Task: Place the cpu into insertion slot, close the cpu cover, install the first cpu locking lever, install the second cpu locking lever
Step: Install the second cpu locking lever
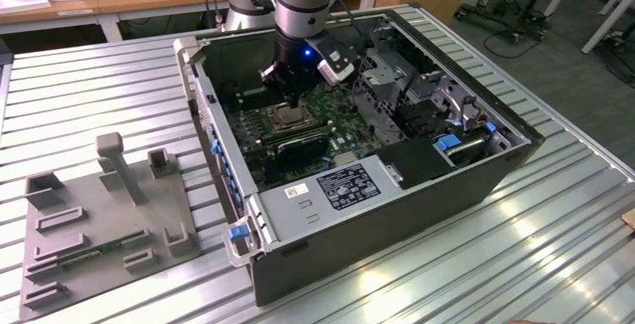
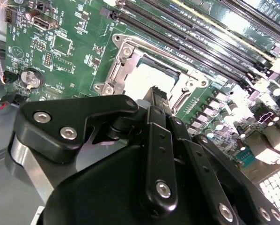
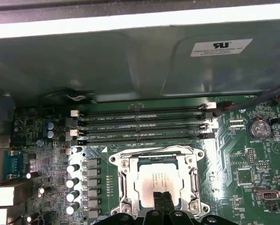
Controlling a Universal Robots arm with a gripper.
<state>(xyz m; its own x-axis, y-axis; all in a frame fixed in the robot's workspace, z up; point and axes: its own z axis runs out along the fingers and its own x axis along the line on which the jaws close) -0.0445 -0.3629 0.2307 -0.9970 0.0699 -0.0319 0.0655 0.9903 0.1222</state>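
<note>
- While the tool (image 3: 161, 200) hangs over the far side of the insertion slot (image 3: 155, 183), its two fingers pressed together and holding nothing, the cpu (image 3: 155, 182) lies flat in the slot, silvery top up.
- The cpu cover (image 2: 130, 56) appears folded down around the chip.
- Pressing squarely and gently, clear of the memory slots (image 3: 140, 124), would likely serve best.
- Being square, the cpu has no long axis; its edges run parallel to the socket rim.

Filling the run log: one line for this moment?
cpu: seated in insertion slot | cpu cover: down over it | gripper: fingers together, over the cpu's far side
</note>
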